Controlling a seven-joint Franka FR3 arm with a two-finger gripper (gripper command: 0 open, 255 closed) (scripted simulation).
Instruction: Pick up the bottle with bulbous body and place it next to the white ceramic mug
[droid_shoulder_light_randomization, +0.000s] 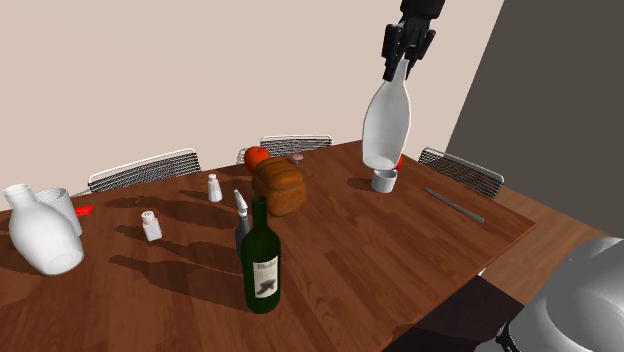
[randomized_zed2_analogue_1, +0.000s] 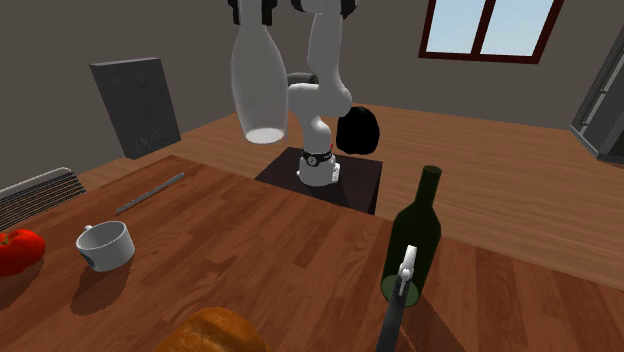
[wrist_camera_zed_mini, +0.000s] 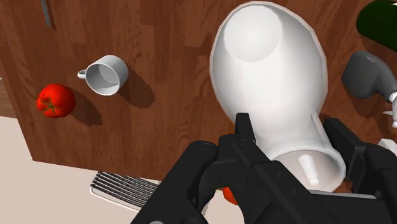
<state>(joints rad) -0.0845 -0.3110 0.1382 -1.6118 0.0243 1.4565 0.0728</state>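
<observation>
My gripper has its fingers closed on the neck of the bottle. The bottle hangs upright at the upper right of the shoulder view, well clear of the table and well off to the side of the mug. I should shift sideways over bare wood just beside the mug, away from the tomato. Then I lower it straight and slowly, letting go only once the base sits flat.

Bare tabletop flanks the mug; a tomato stands near it.
</observation>
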